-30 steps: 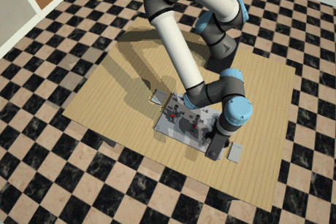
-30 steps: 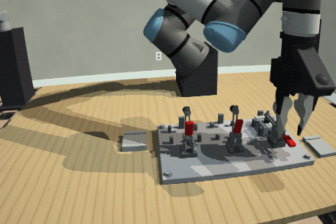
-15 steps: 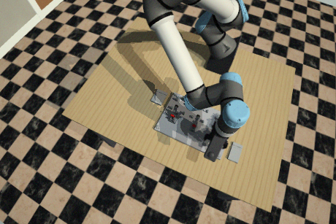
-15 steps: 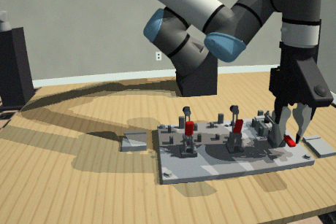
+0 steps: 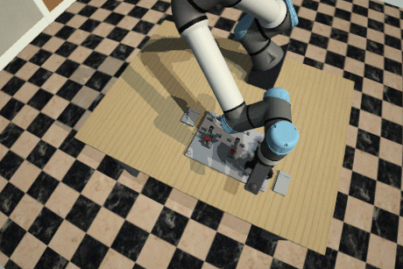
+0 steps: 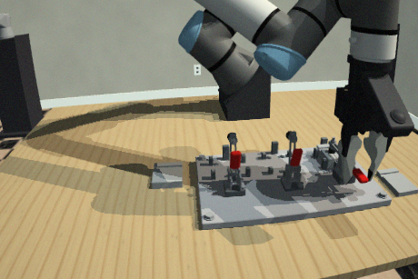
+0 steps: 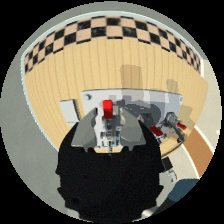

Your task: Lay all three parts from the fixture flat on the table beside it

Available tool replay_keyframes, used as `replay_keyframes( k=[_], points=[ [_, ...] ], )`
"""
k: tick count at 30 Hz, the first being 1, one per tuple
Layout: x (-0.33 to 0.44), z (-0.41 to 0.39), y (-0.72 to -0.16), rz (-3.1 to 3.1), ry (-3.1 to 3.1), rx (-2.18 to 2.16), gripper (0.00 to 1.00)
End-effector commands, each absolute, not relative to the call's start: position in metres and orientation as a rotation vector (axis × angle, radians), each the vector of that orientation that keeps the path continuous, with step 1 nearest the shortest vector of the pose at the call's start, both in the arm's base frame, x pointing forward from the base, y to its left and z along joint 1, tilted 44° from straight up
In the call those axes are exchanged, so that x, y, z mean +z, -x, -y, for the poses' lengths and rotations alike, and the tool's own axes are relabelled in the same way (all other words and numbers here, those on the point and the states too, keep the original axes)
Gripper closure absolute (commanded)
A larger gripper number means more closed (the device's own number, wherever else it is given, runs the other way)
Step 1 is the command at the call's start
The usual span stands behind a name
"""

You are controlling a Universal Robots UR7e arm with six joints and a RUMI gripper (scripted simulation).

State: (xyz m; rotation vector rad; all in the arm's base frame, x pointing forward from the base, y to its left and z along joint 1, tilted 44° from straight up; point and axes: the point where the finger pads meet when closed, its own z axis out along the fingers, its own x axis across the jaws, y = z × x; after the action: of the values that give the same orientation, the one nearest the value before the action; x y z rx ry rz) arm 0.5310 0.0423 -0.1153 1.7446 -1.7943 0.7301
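Fixture work looks about two-thirds done, by my judgement: one part, the left plate, lies flat on the surface at one end, and the right plate lies flat at the other. The third part is probably still in the end station beneath me, though I cannot pick it out among the small blocks there.

The left lever and middle lever have their clamp arms raised; the end lever lies low. I likely have to free that clamp before lifting anything.

My arm reaches across the fixture, wrist bent so the tool points down, fingers partly open and straddling the end lever, gripping nothing.
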Motion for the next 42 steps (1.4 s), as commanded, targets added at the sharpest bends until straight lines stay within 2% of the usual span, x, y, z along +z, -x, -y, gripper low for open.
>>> replay_keyframes(
  k=[1, 2, 3, 42],
  points=[
    [-0.115, -0.0427, -0.5314, 1.795, -1.745, 0.731, 0.72],
    [-0.115, -0.0427, -0.5314, 1.795, -1.745, 0.731, 0.72],
    [-0.115, -0.0427, -0.5314, 1.795, -1.745, 0.731, 1.0],
    [-0.1149, -0.0428, -0.5313, 1.795, -1.745, 0.731, 1.0]
  ],
)
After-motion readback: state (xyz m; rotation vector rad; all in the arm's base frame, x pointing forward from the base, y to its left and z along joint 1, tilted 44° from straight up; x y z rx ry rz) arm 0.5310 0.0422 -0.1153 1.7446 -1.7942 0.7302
